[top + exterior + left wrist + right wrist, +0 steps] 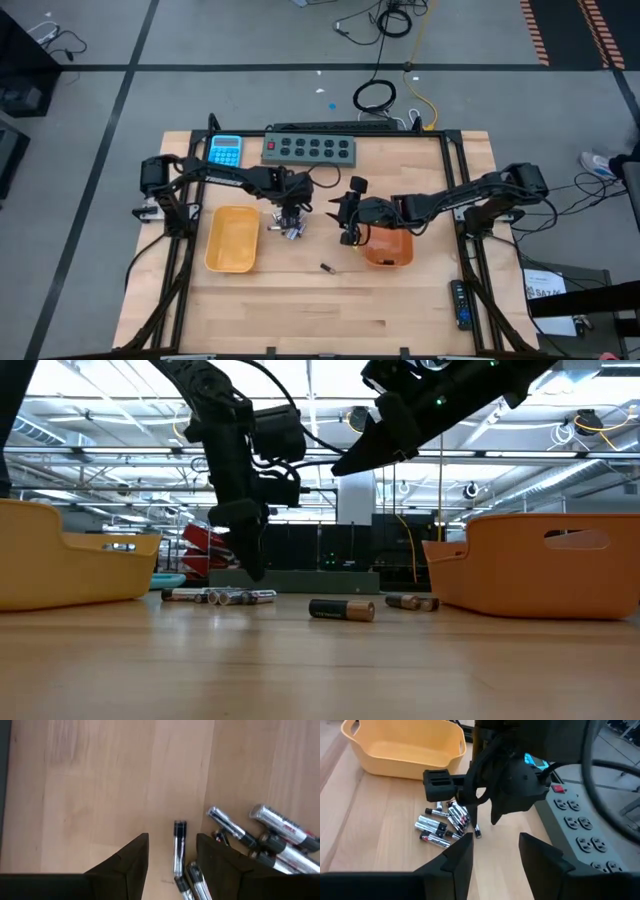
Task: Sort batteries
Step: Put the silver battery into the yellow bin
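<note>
Batteries (pixel 291 230) lie between two trays (pixel 231 239).

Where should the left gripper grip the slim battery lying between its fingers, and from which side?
Mid-body, from straight above. The slim battery lies flat on the table, apart from the pile along most of its length, and the open left gripper already straddles it, so the fingers would close across its width.

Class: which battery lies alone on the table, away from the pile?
The dark battery lying by itself in front of the pile, between the yellow tray and the orange tray; most others are clustered together, and two more lie beside the orange tray.
</note>
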